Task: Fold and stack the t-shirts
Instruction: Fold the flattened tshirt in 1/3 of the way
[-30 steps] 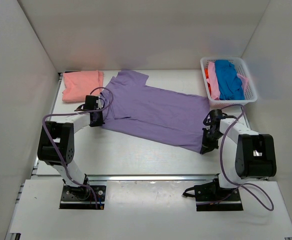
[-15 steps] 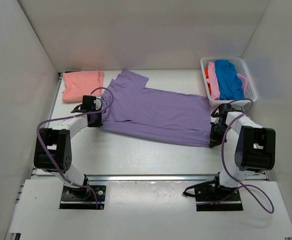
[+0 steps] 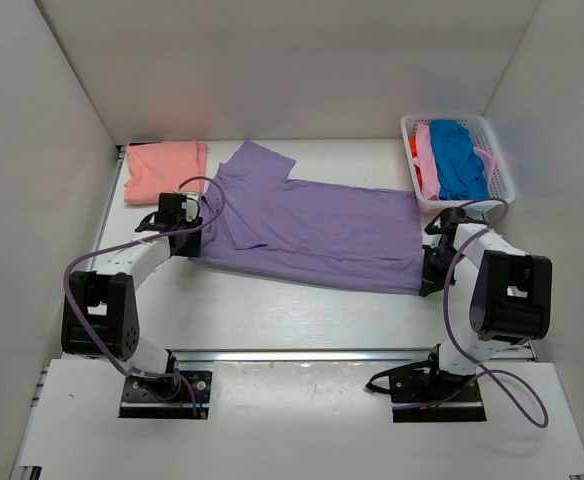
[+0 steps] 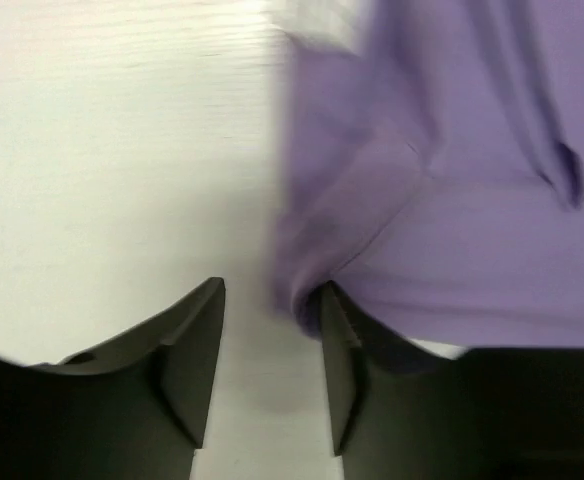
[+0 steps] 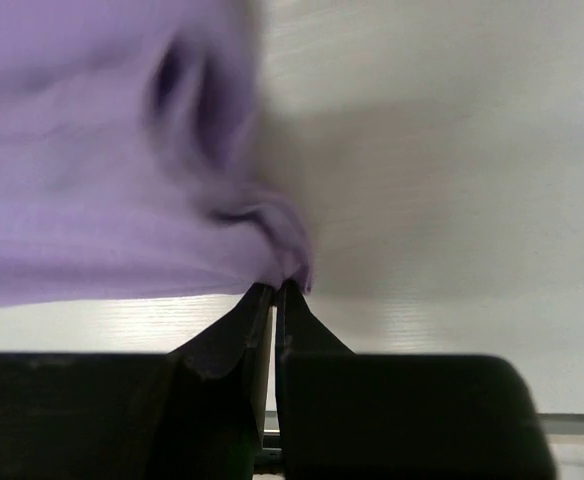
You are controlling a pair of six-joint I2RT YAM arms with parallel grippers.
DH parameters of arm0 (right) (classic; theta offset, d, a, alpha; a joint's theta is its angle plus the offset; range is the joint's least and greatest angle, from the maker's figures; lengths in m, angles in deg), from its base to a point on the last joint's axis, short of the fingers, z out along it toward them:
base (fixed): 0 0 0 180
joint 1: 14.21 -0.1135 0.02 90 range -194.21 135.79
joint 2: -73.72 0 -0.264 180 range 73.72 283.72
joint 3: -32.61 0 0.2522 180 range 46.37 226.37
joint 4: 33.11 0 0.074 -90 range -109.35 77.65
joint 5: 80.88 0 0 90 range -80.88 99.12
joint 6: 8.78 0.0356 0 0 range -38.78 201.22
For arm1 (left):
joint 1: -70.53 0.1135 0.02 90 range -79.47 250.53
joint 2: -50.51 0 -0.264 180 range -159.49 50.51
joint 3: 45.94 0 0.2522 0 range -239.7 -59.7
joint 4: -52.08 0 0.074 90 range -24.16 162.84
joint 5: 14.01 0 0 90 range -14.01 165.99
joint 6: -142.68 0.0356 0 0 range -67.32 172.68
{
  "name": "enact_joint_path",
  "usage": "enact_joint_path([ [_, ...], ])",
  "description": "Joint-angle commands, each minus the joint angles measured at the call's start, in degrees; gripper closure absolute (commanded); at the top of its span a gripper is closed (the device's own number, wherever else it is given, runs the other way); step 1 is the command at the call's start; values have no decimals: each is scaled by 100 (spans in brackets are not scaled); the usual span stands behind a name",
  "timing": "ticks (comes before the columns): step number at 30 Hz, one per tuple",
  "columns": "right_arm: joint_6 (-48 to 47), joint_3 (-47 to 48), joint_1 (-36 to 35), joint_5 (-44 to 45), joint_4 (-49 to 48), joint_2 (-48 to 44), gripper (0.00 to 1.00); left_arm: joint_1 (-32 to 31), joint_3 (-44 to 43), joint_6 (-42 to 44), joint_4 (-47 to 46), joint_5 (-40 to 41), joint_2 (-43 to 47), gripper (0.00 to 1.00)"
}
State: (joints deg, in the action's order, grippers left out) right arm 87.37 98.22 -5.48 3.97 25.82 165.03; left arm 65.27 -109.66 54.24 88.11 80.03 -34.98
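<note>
The large lavender-purple t-shirt [image 3: 312, 230] lies spread across the middle of the table, collar end to the left. My left gripper [image 3: 194, 240] is at its left edge. In the left wrist view this gripper [image 4: 272, 290] is open, with bare table between the fingers and the shirt's rolled edge [image 4: 312, 290] against the right fingertip. My right gripper [image 3: 428, 276] is at the shirt's near right corner. The right wrist view shows it [image 5: 275, 287] shut on a bunched bit of purple hem [image 5: 282, 240]. A folded salmon-pink t-shirt [image 3: 164, 170] lies at the back left.
A white lattice basket [image 3: 450, 117] stands at the back right holding a blue shirt [image 3: 457, 160], a pink one [image 3: 427, 160] and a bit of orange cloth [image 3: 413, 150]. White walls enclose the table on three sides.
My left gripper has opened, let go of the purple shirt's edge and drawn back left. The right gripper carried the hem corner right and back, laying the shirt straighter.
</note>
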Motion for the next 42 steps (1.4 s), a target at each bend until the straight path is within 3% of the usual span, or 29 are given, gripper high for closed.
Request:
enact_joint_path([
  [1, -176, 123, 164, 567, -78, -26, 100, 148, -85, 239, -20, 739, 200, 43],
  [4, -202, 123, 190, 542, -35, -69, 100, 183, -102, 283, 6, 766, 217, 41],
  [5, -202, 106, 155, 567, -69, -69, 100, 174, -85, 309, -11, 774, 243, 59],
  [8, -185, 105, 155, 559, -96, -69, 99, 139, -58, 345, 6, 801, 270, 100],
  [11, -176, 97, 155, 576, -96, -69, 100, 122, -15, 362, 50, 836, 296, 97],
  [12, -158, 88, 164, 568, -96, -43, 100, 130, -49, 345, 50, 775, 288, 91],
  [13, -184, 88, 190, 567, -87, -69, 100, 174, -110, 301, 120, 722, 314, 77],
  [16, -176, 79, 164, 559, -96, -87, 100, 191, -312, 143, 488, 451, 367, 69],
  [17, -185, 96, 173, 550, -96, -78, 100, 174, -331, 29, 629, 319, 384, 59],
  [20, -150, 79, 129, 602, -96, -69, 100, 192, -331, -217, 805, -25, 569, 52],
  [29, -193, 62, 76, 585, -113, -60, 100, -10, 91, -1342, 806, -719, 648, 49],
  [42, -193, 35, 85, 374, -131, -69, 100, -63, 451, -2099, 419, -606, 525, 54],
])
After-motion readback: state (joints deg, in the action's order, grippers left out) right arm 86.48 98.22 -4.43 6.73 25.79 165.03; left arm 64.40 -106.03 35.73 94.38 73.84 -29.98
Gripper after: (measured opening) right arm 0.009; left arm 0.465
